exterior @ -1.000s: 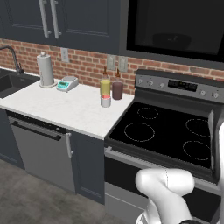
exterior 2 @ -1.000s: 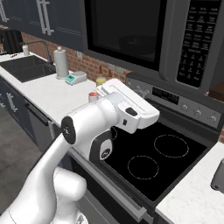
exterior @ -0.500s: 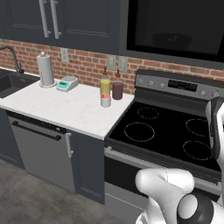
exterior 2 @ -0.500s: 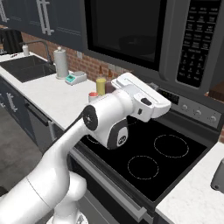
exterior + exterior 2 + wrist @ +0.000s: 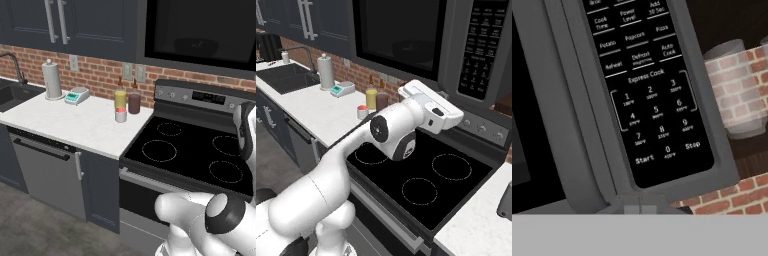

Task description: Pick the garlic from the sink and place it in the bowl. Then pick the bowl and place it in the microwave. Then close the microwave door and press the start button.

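Note:
The microwave [image 5: 456, 45] hangs above the stove with its door [image 5: 398, 35] shut. Through the door glass [image 5: 200, 30] a dim, wide, dark bowl [image 5: 196, 46] shows faintly inside. The garlic is hidden. In the right base view my gripper [image 5: 452, 117] is raised just below and in front of the microwave's control panel [image 5: 482, 47]; its fingers are hidden by the white hand. The hand view looks straight at the keypad, with the Start key [image 5: 645, 159] low and centre-left. The black sink [image 5: 286, 77] with its faucet [image 5: 303, 52] lies far to the left.
A black stove [image 5: 190, 150] with burner rings sits under the arm. The white counter [image 5: 75, 122] holds a paper towel roll [image 5: 51, 79], a small scale [image 5: 76, 95], two bottles [image 5: 127, 100] and a small red-lidded jar [image 5: 120, 115]. A pale cup [image 5: 737, 90] stands right of the microwave.
The hand has swung right and slightly up, from over the stove's left side to just below the microwave's control panel. Nothing else has moved.

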### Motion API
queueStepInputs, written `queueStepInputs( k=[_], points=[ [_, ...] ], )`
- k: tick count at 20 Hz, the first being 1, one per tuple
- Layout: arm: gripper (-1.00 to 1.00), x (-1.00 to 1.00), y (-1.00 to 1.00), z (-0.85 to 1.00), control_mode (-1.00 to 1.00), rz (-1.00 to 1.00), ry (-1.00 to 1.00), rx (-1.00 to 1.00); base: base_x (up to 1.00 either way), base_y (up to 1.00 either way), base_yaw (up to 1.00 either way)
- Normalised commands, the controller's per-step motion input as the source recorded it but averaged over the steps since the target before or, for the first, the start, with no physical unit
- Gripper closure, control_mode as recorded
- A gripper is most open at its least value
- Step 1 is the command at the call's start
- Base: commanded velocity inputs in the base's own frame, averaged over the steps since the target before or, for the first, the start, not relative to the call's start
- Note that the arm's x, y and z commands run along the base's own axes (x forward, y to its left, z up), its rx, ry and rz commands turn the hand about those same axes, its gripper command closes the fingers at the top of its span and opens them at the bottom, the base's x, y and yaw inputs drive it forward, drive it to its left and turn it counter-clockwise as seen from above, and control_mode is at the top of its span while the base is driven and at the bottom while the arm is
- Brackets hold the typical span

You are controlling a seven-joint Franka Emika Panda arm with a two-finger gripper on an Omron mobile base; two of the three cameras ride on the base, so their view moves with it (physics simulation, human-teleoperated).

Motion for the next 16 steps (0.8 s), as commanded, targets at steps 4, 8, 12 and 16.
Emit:
queueStepInputs(
  k=[4,8,12,16],
  points=[
    [1.00,0.12,-0.28,0.06,-1.00,0.02,0.00,0.04,0.00,0.00,0.00],
    [1.00,0.11,-0.27,0.12,-1.00,0.01,0.00,0.03,0.00,0.00,0.00],
    [1.00,0.00,-0.06,0.13,-1.00,0.00,-0.03,0.01,0.00,0.00,0.00],
    [1.00,0.00,0.00,0.02,-1.00,0.00,-0.02,0.00,0.00,0.00,0.00]
  ],
)
